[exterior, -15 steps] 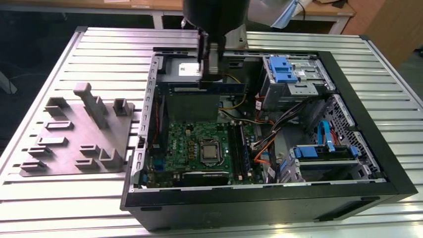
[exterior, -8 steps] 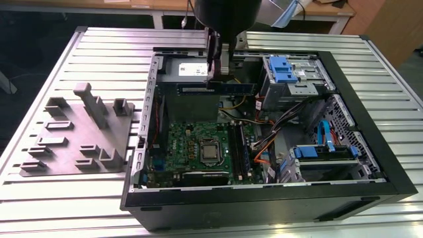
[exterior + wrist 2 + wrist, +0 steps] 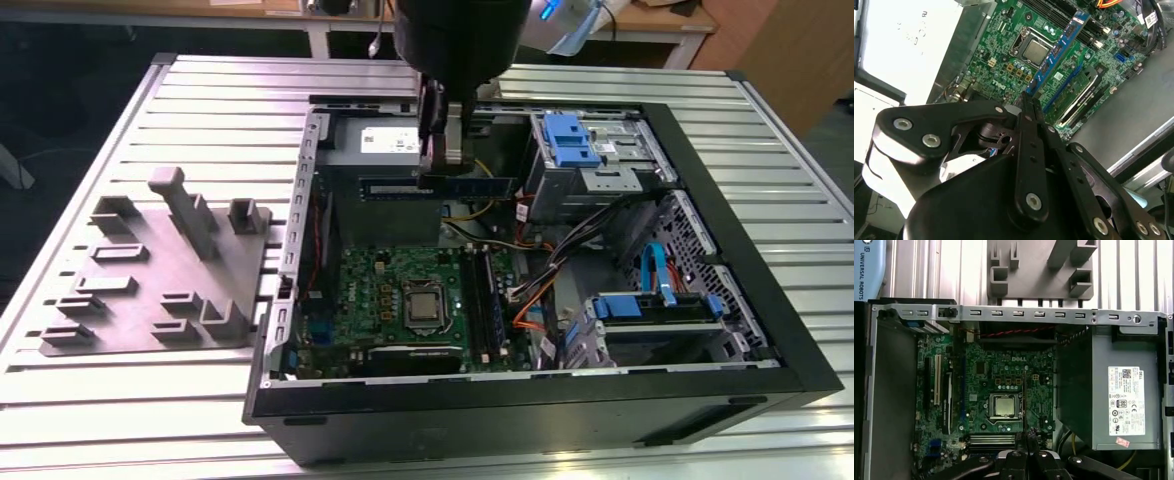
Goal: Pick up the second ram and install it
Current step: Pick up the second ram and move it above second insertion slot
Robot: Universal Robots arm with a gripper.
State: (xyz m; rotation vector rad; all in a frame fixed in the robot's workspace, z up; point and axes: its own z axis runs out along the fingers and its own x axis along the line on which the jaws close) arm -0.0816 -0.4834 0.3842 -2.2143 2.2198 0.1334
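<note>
Gripper (image 3: 447, 170) pinches the second ram (image 3: 481, 184) edge-down, ready for slotting, hovering at twelve o'clock of the processor (image 3: 424, 305) in the exterior view.

An open black computer case (image 3: 534, 410) lies on its side on a slatted metal table (image 3: 107, 400). Inside, a green motherboard (image 3: 380, 285) carries a bare silver processor (image 3: 424, 307), and a grey power supply (image 3: 380, 145) sits beyond it. Blue-tabbed drive cages (image 3: 587, 150) fill the exterior view's right. A grey fixture plate (image 3: 160, 280) with upright blocks rests just beside the case, on the exterior view's left.
</note>
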